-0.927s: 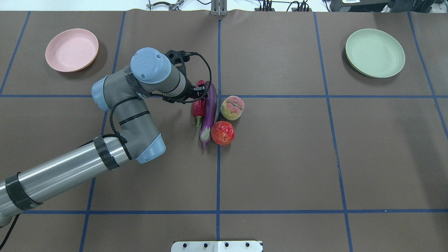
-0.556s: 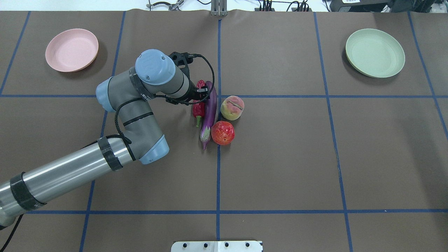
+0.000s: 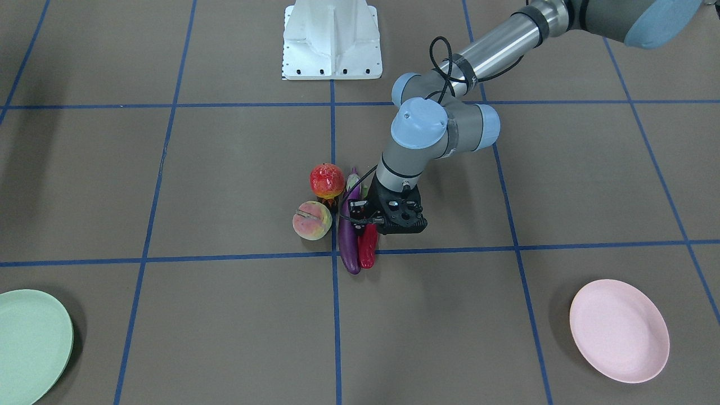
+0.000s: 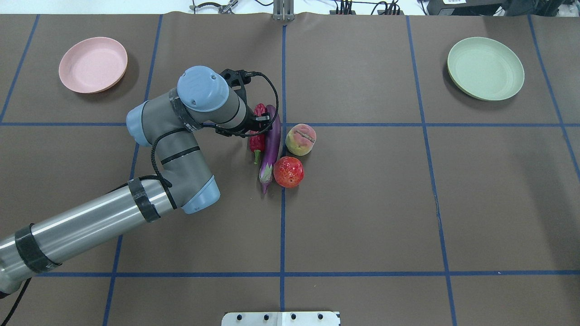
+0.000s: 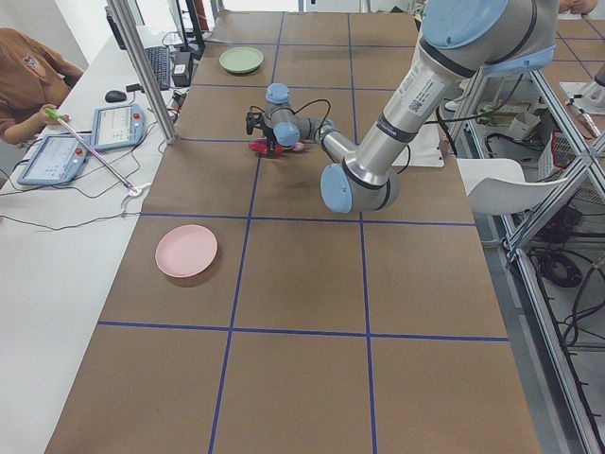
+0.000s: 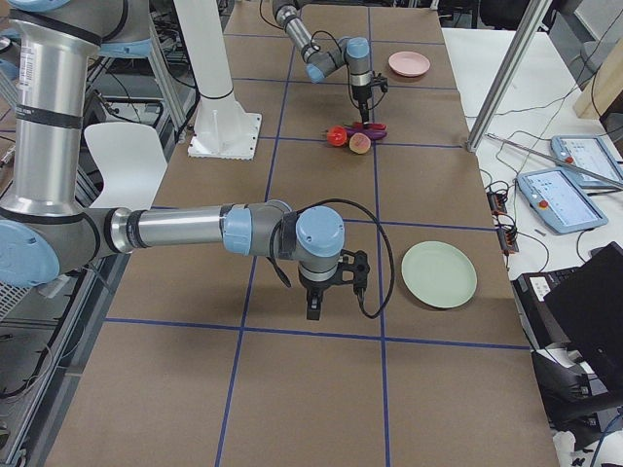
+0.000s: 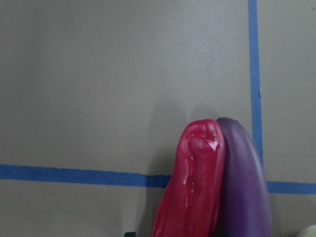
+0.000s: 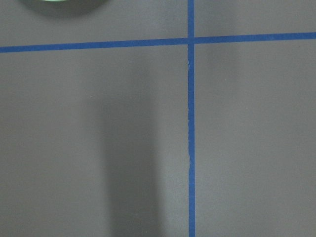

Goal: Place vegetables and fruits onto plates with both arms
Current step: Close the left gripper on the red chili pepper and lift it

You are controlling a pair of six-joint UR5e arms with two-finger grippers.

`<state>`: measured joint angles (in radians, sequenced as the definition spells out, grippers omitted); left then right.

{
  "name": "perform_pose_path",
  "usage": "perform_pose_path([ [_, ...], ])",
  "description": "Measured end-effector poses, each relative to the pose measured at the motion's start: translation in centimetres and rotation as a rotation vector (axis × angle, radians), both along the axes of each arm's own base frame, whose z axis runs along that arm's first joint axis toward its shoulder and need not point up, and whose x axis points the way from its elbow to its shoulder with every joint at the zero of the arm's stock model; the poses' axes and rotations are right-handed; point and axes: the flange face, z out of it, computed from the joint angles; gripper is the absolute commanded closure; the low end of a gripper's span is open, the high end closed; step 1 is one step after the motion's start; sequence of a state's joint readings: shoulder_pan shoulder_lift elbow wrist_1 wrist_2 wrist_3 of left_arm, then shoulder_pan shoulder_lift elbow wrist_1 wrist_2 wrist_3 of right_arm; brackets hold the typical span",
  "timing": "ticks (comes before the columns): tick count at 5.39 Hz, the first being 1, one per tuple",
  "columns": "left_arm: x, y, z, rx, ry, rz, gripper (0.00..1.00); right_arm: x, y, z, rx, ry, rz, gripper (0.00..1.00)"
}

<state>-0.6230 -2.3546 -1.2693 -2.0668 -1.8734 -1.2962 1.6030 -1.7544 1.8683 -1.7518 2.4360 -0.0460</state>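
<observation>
Purple and glossy, the eggplant (image 4: 271,145) lies on the brown table (image 4: 362,217) along a blue tape line, its pale green cap toward the white base (image 4: 281,318). The red chili pepper (image 4: 257,138) lies against the eggplant's side on the robot's left, parallel to it and touching. In the left wrist view their blunt ends sit side by side.

The left gripper (image 3: 371,224) hangs over the chili, just beside the eggplant's far half, pointing down. Its fingers are mostly hidden under the wrist and the camera mount, but they are about half open, though I cannot tell whether they are closing, and they seem to be down at the chili.

On the eggplant's other side, the pomegranate (image 4: 288,172) rests against the cap end. The peach (image 4: 300,139) sits just beside the eggplant's middle, groove up.

Far from the eggplant, on the robot's right, the right gripper (image 6: 313,309) points down well above bare table near the green plate (image 4: 485,68). It shows only from the table's end, so its claw's state cannot be told.

The pink plate (image 4: 93,64) lies well apart from the eggplant, far off on the robot's left. All four pieces are on the table.
</observation>
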Motion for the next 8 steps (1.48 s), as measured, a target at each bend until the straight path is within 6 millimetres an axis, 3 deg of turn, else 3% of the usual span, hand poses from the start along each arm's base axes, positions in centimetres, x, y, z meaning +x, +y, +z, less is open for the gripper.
perform_pose_path([
  [2,0.5,0.1,0.3,-0.003,-0.006,0.005,0.44,0.0,0.0,0.2,-0.004,0.0,-0.001,0.0],
  [3,0.7,0.3,0.1,-0.003,-0.005,0.01,0.62,0.0,0.0,0.4,-0.006,0.003,-0.001,0.0],
  [4,1.0,0.6,0.1,-0.003,-0.004,0.013,0.92,0.0,-0.1,0.6,-0.008,0.007,-0.002,0.0],
  [5,1.1,0.7,0.1,-0.003,-0.005,0.016,1.0,0.1,-0.1,0.7,-0.009,0.008,-0.003,0.0],
  [7,0.6,0.3,-0.1,0.0,-0.003,0.011,1.0,0.1,-0.7,0.1,0.003,0.011,-0.002,0.0],
  [8,-1.1,-1.3,-0.3,0.001,0.0,-0.014,1.0,0.1,-1.5,-0.7,0.03,0.013,0.0,0.0],
])
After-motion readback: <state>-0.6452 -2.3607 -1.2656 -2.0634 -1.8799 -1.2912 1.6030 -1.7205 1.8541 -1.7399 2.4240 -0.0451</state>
